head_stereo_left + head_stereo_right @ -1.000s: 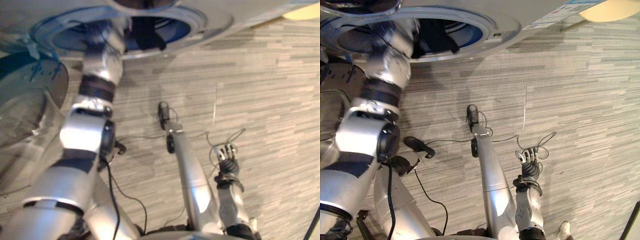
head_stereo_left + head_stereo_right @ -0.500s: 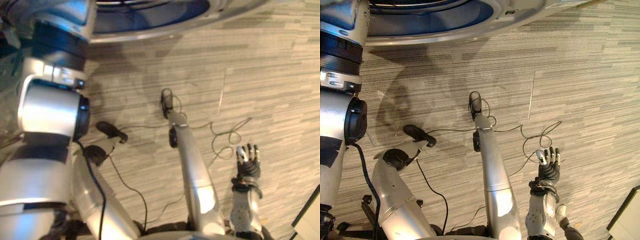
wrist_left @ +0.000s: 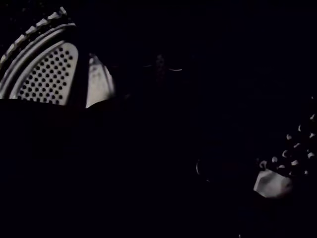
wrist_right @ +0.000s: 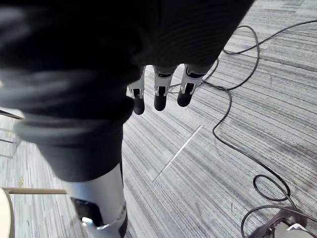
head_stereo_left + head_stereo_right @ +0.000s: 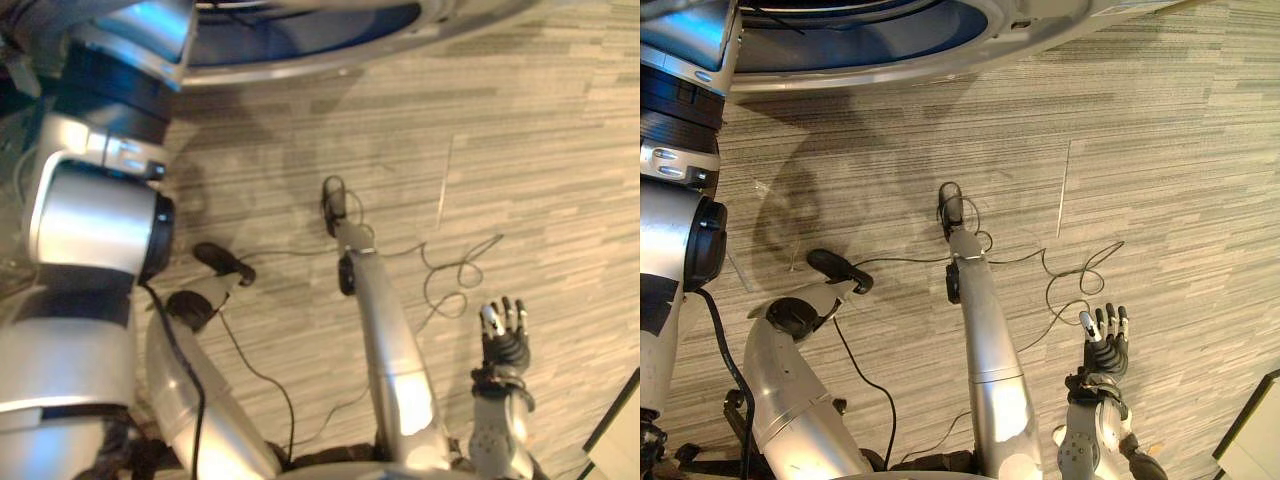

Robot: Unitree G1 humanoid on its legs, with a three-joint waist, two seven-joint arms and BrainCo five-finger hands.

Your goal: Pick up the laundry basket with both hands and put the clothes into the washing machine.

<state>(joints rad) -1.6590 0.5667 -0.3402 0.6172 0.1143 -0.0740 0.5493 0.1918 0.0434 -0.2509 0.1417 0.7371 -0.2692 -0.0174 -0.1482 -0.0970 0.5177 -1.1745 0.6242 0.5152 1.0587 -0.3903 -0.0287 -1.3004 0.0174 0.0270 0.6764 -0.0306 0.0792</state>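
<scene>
Left arm [image 5: 95,230] is buried in the washing machine [image 5: 1020,40] drum, likely dropping clothes, so can't tell its fingers' state; right hand [image 5: 1105,352] hangs empty over the floor [image 5: 1160,180], fingers [image 4: 159,99] straight.

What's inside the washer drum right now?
The left arm reaches in through the door ring. Inside, a perforated drum wall shows; the rest is dark, so any clothes cannot be made out.
</scene>
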